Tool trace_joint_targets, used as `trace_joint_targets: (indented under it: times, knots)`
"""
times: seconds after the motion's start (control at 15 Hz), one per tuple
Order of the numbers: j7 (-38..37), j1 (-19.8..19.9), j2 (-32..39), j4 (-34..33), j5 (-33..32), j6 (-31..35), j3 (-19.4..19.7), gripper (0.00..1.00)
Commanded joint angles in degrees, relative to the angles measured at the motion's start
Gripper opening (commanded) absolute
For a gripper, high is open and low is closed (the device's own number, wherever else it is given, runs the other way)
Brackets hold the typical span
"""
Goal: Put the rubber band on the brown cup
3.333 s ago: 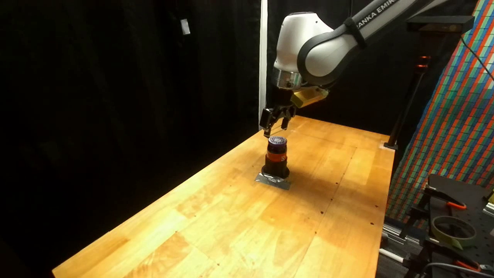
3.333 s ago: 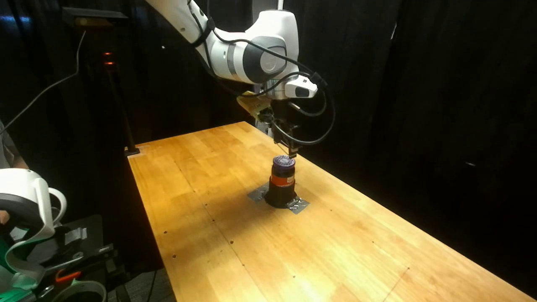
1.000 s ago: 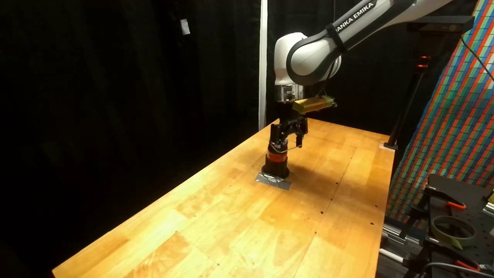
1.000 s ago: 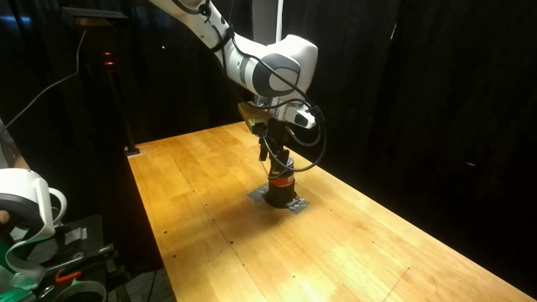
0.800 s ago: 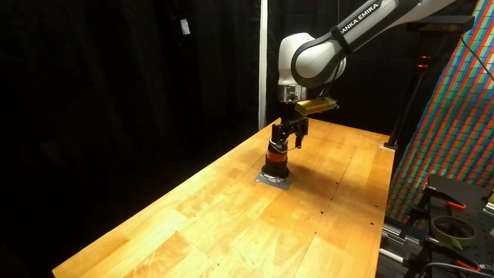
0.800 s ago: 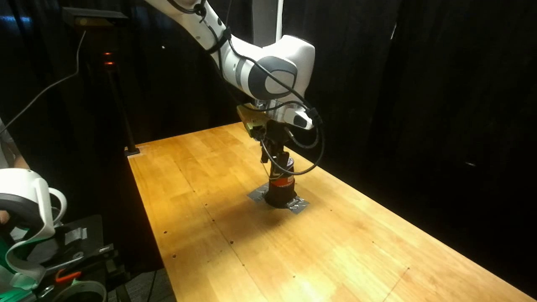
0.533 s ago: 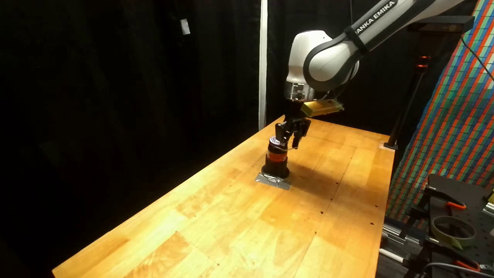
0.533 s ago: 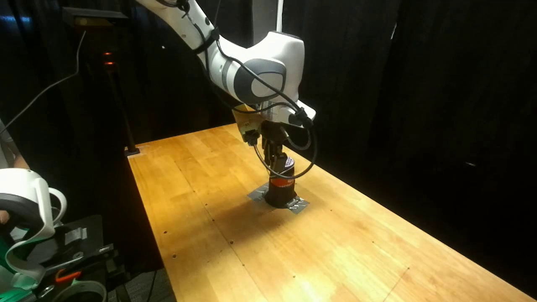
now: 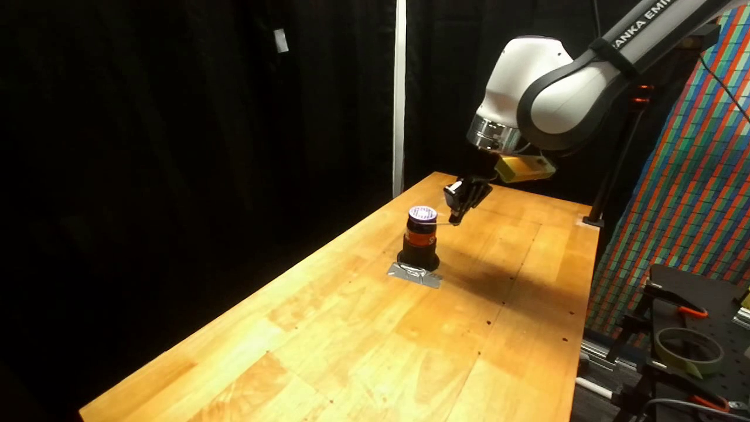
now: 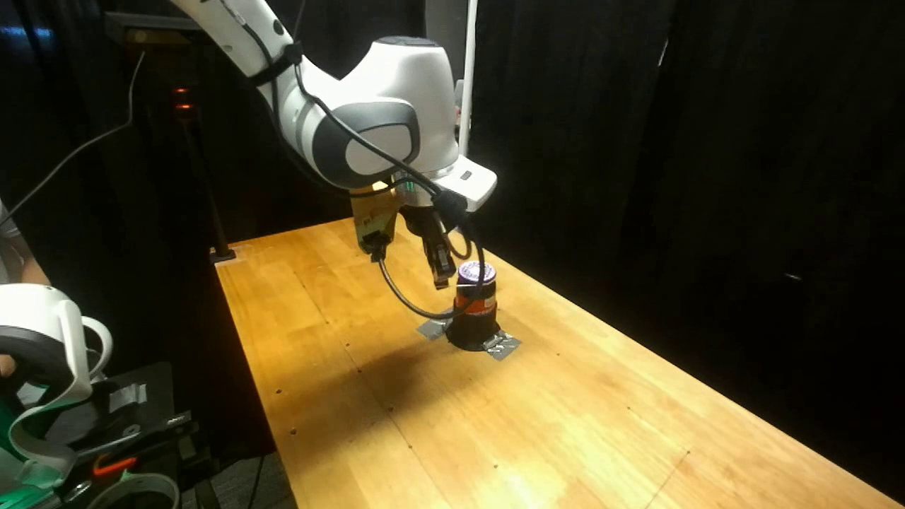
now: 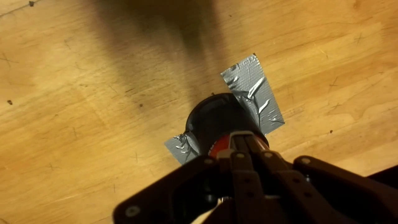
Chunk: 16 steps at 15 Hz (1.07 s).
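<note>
The gripper stands just beside the brown cup, its 2 fingers drawn together with hardly any gap showing in the wrist view. Nothing can be seen pinched between them; instead the rubber band appears to hook around the outside of the fingertips. From the gripper the band runs straight to the cup and crosses its upper part, just below the lid, in both exterior views, so it looks looped around the cup at 1 end and the gripper at the other. The cup is upright on the counter, with 2 strips of silver tape at its foot, lower than the gripper.

The step in hand seems to be the last: letting go of the band. It appears to be around the cup but not yet free of the fingertips. The next move probably calls for tipping the gripper, or easing its ends toward the cup, so that the loop slides off and springs against the cup's side. A straight lift might drag the band up over the lid, so low tips close to the cup look safer.
</note>
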<state>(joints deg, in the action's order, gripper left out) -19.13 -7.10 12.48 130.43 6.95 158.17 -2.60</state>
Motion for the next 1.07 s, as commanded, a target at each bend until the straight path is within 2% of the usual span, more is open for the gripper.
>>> trace_joint_targets:
  times: [0.0,0.4,0.67,1.0]
  knots:
    - [1.5,0.2,-4.3,8.7,4.6,13.5,-2.4,0.07]
    - [2.4,2.7,-1.9,13.4,9.7,31.3,-9.5,0.08]
    - [0.9,2.6,0.7,14.8,7.6,42.2,-9.2,0.07]
    - [0.8,1.8,3.5,14.9,7.2,48.1,-7.5,0.08]
